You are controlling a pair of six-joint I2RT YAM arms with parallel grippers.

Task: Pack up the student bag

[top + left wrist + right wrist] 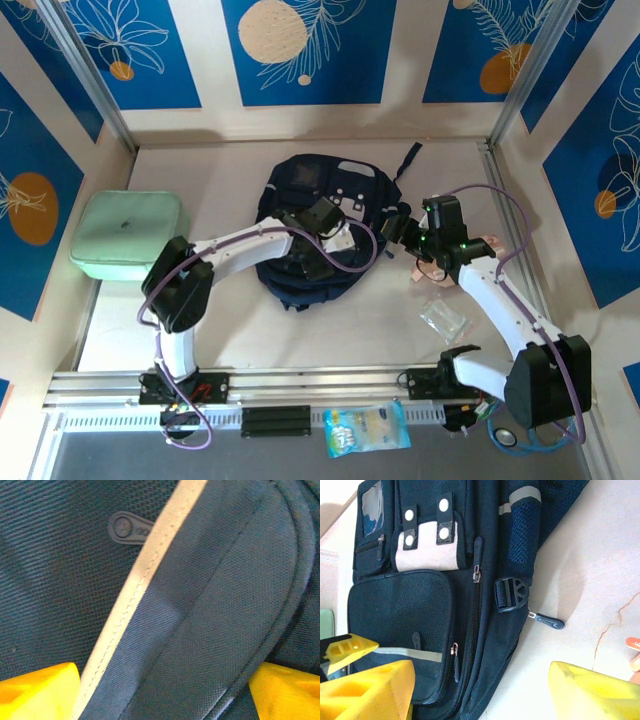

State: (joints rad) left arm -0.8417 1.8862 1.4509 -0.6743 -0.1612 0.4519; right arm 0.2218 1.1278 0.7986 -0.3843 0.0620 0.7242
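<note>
The large dark navy fabric backpack [345,185] is lying flat in the middle of the pale table [300,335], front side up, and from the right wrist view its zips are looking closed. A mint green rounded-square case [130,235], a small clear plastic packet [443,318] and a blue-and-yellow snack packet [367,430] are all sitting outside it, so I'd judge the packing is barely beginning.

The left gripper [160,700] is reaching down over the bag's lower front with its yellow fingers spread wide, a grey-edged flap lying between them but not pinched. The right gripper [485,695] is hovering just beside the bag's right edge, fingers parted and gripping nothing.
</note>
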